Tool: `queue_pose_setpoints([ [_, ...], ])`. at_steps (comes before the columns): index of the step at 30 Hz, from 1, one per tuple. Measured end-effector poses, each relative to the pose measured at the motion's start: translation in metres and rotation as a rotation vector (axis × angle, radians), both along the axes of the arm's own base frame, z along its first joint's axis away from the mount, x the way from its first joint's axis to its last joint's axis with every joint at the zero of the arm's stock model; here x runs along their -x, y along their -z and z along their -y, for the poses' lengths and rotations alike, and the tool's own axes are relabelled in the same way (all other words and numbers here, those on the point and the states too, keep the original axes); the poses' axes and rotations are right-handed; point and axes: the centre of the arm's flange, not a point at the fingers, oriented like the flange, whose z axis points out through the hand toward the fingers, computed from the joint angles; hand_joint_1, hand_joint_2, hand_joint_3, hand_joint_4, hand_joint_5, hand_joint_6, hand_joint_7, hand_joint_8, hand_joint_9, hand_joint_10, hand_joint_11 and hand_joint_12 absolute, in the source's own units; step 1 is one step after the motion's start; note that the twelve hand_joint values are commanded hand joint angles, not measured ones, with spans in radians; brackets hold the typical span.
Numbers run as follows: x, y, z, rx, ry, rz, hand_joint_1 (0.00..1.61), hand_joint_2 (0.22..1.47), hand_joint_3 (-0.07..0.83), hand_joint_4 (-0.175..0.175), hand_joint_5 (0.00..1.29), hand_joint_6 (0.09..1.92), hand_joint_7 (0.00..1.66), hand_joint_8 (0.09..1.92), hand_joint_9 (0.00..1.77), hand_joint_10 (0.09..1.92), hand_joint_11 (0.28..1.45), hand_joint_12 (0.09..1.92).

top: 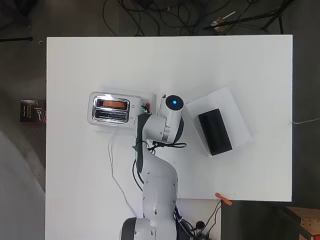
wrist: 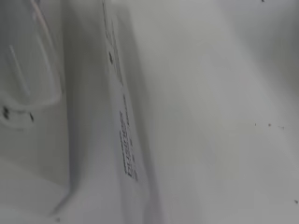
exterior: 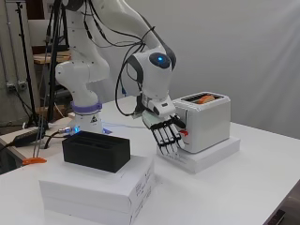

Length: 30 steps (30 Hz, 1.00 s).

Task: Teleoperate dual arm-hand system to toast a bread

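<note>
Hand at the toaster's end, bread already down in a slot.

The hand (exterior: 167, 132) hung beside the near end of the white toaster (exterior: 206, 121), its fingers (exterior: 169, 140) straight and pointing downward, holding nothing, close to the small red lever (exterior: 183, 133) on that end; whether they touched the lever could not be made out; the bread (top: 114, 104) sat in one slot of the toaster, its orange-brown top edge showing in the overhead view, while the other slot looked dark; the toaster stood on a flat white box (exterior: 206, 156) on the white table (top: 250, 65); well apart from it, a black box (exterior: 96, 150) rested on a larger white box (exterior: 101, 192); the wrist view showed only a white printed surface (wrist: 126, 140) at close range.
</note>
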Motion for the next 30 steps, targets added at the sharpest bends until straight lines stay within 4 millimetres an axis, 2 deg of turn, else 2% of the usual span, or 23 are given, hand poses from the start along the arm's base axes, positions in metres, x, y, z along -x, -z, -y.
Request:
queue_pose_setpoints([
  [5, -0.004, -0.038, -0.002, 0.012, 0.006, 0.065, 0.0, 1.04, 0.006, 0.008, 0.28, 0.09, 0.43, 0.09, 0.49, 0.09, 0.51, 0.09],
  [11, -0.014, -0.102, -0.007, 0.052, -0.011, 0.169, 0.0, 1.02, -0.006, 0.005, 0.27, 0.09, 0.42, 0.09, 0.56, 0.09, 0.53, 0.09],
  [13, -0.018, -0.123, -0.008, 0.065, -0.017, 0.204, 0.0, 1.01, -0.004, 0.001, 0.27, 0.09, 0.47, 0.09, 0.64, 0.09, 0.53, 0.09],
  [17, -0.026, -0.156, -0.013, 0.086, -0.034, 0.246, 0.0, 1.0, -0.003, -0.003, 0.27, 0.09, 0.5, 0.09, 0.69, 0.09, 0.54, 0.09],
  [23, -0.031, -0.179, -0.021, 0.109, -0.058, 0.239, 0.0, 1.0, -0.002, -0.003, 0.27, 0.09, 0.5, 0.09, 0.7, 0.09, 0.54, 0.09],
  [27, -0.031, -0.182, -0.026, 0.121, -0.071, 0.231, 0.0, 1.0, -0.002, -0.029, 0.25, 0.09, 0.54, 0.09, 0.8, 0.09, 0.53, 0.09],
  [30, -0.03, -0.185, -0.032, 0.133, -0.09, 0.237, 0.0, 0.99, -0.005, -0.019, 0.25, 0.09, 0.5, 0.09, 0.65, 0.09, 0.48, 0.09],
])
